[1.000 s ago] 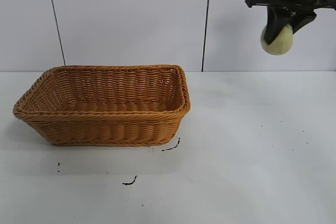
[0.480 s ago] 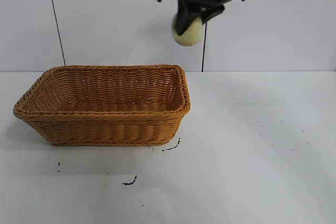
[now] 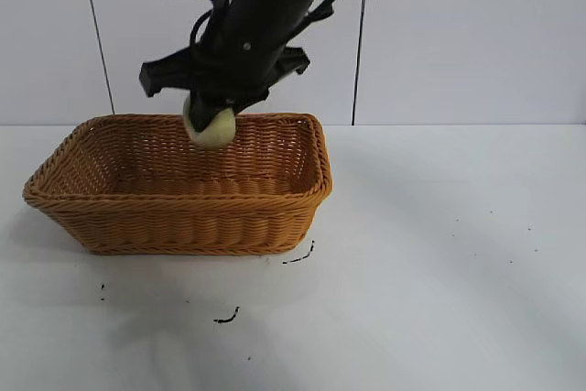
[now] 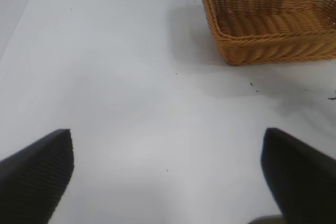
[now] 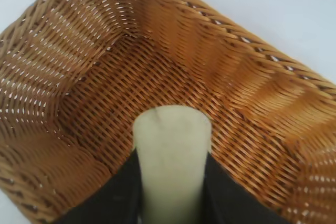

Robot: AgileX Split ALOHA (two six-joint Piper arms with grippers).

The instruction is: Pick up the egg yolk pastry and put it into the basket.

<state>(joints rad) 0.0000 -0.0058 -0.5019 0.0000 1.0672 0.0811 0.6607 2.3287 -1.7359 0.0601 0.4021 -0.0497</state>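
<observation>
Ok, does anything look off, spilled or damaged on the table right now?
Only small dark marks on the table in front of the basket. The basket sits upright and intact; the right gripper holds the egg yolk pastry over it.

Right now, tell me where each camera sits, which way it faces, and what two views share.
Exterior: in front of the table, raised and tilted down, facing the wall; shows the right arm holding the egg yolk pastry in the right gripper over the basket.
Left wrist: low over the white table, facing the basket farther off; the left gripper shows open.
Right wrist: above the basket, looking down inside; its fingers clamp the pastry.
All three share the basket.
</observation>
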